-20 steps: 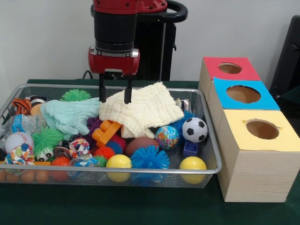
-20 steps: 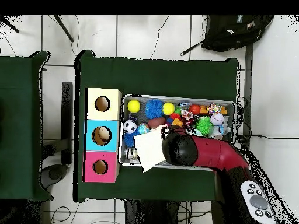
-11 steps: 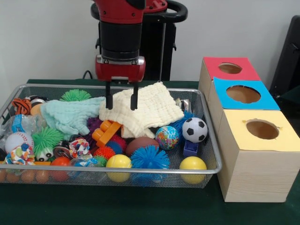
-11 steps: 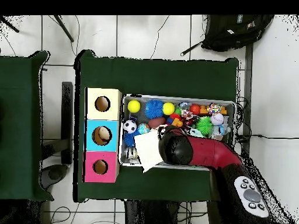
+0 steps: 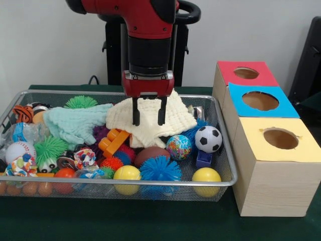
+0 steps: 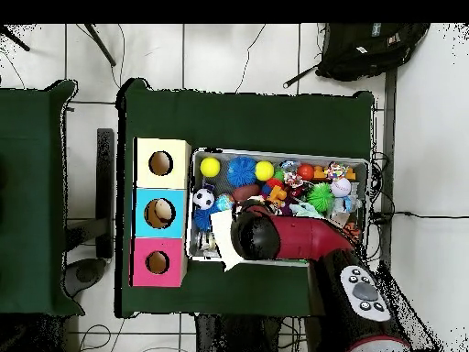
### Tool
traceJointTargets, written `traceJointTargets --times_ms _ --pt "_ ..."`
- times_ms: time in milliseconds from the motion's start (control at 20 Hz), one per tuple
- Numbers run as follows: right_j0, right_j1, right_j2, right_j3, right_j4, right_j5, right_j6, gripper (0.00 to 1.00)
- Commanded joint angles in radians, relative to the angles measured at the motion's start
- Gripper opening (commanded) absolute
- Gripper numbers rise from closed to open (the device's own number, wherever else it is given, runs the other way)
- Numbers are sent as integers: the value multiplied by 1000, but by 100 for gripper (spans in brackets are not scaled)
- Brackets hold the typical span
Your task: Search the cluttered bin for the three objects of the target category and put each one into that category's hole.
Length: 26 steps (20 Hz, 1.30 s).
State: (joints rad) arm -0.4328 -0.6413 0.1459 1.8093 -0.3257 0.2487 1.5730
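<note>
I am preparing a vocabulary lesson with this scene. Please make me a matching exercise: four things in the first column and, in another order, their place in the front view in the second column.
Things:
1. pincer
2. soccer ball
3. yellow-topped box
4. baseball

Places:
A. outside the wire basket, nearest the camera of the three boxes
B. at the basket's left end
C. open, over the cream cloth
D. near the basket's right end, above a blue block

Pairs: 1-C, 2-D, 3-A, 4-B
</note>
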Motion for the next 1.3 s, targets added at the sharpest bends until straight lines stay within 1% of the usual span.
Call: traceJointTargets --times_ms 50,200,450,850,1100,1300 --pt "13 21 -29 -16 -62 -30 88 100" --pt "7 21 -32 -15 -72 -23 80 100" --pt "2 24 -48 -36 -91 -9 68 100" --pt "-19 -29 -58 -25 -105 33 37 100" --pt "-21 -18 -63 -23 -114 9 49 100" --pt "-19 27 -71 -19 -117 -24 73 100"
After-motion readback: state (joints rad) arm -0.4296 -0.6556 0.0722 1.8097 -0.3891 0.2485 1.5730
